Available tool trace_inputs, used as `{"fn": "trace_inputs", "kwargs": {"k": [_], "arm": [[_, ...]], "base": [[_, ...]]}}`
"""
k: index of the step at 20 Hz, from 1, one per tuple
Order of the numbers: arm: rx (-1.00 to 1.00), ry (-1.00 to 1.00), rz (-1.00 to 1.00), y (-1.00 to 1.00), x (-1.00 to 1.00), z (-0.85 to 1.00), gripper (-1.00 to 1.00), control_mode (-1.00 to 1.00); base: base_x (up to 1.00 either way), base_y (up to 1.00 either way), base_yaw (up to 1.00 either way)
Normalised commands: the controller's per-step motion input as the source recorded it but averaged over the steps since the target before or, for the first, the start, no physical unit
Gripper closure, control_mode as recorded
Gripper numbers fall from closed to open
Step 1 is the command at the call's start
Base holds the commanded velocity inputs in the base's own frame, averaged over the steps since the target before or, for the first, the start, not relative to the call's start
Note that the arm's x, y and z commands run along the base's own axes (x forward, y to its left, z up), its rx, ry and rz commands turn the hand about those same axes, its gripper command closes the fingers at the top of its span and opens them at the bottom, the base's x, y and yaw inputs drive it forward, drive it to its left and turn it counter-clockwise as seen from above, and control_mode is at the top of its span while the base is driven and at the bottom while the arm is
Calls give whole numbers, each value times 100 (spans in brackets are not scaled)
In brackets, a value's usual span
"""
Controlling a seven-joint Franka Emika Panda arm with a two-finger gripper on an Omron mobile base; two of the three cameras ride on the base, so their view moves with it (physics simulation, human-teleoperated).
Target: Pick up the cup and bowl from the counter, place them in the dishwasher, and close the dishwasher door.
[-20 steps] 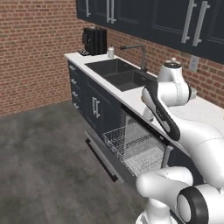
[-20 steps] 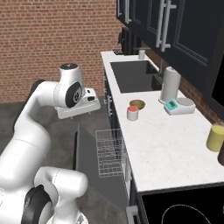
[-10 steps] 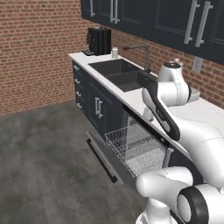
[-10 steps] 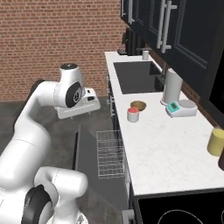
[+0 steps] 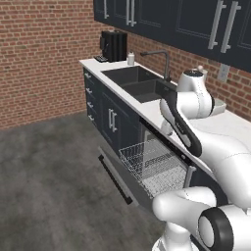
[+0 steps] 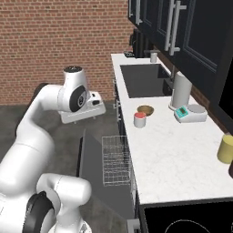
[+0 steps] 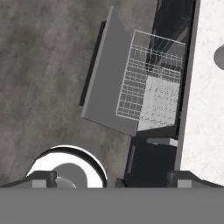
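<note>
The cup, white-grey with a red inside, stands on the white counter, and the olive-brown bowl sits just behind it. Below the counter edge the dishwasher door lies dropped open, with the white wire rack pulled out over it. In the left base view the rack and door sit partly behind the arm. My gripper hangs high over the floor beside the door and rack. It is open, fingertips wide apart, with nothing between them.
A sink with a faucet lies further along the counter, and a coffee machine stands at its far end. A white paper towel roll, a small scale and a yellow jar stand near the wall. The stove is at the near end.
The whole scene has shifted slightly in both base views, so the base has moved. The arm holds the same pose and the gripper stays open.
</note>
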Motion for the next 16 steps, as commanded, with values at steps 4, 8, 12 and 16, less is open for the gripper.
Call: {"fn": "trace_inputs", "kwargs": {"k": [4, 8, 12, 16], "arm": [[0, 0, 9, -51, 96, -3, -100, -100], [0, 3, 6, -70, 100, 0, -100, -100], [-3, 9, 0, -84, 99, -2, -100, -100], [-15, 20, 0, -69, 100, -22, -100, -100]], "base": [[0, 0, 0], [0, 0, 0], [0, 0, 0], [0, 0, 0]]}}
